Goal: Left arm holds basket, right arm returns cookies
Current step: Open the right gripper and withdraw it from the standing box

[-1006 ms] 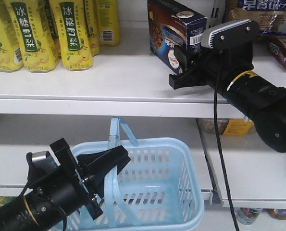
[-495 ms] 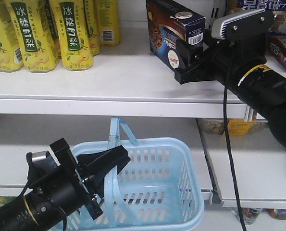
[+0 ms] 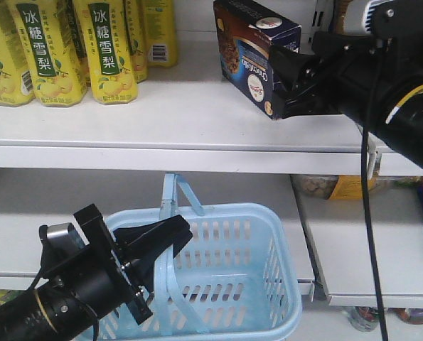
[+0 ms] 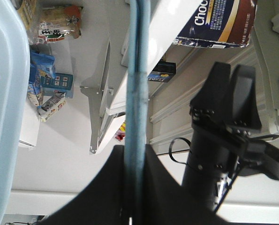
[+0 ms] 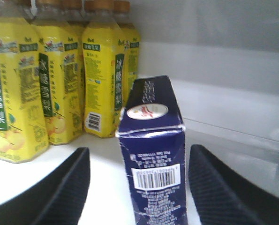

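Down on the lower level, the basket (image 3: 225, 277) hangs in front of the lower shelf (image 3: 382, 263), its light blue slotted walls enclosing nothing that shows. One swing handle (image 4: 137, 93) is raised, and the left gripper (image 3: 170, 238) has its fingers (image 3: 154, 245) closed narrow on that handle. On the upper shelf (image 3: 168, 121), the cookies (image 3: 250, 53) stand upright, a navy box with its barcode end (image 5: 153, 179) facing the right arm's camera. The right gripper (image 5: 139, 187) sits just behind the box with its broad fingers (image 5: 64, 187) spread wide on either side, a clear gap between each one and the cardboard. Yellow pear-drink bottles (image 3: 69, 50) stand in rows to the left of the box, apart from it in the front view.
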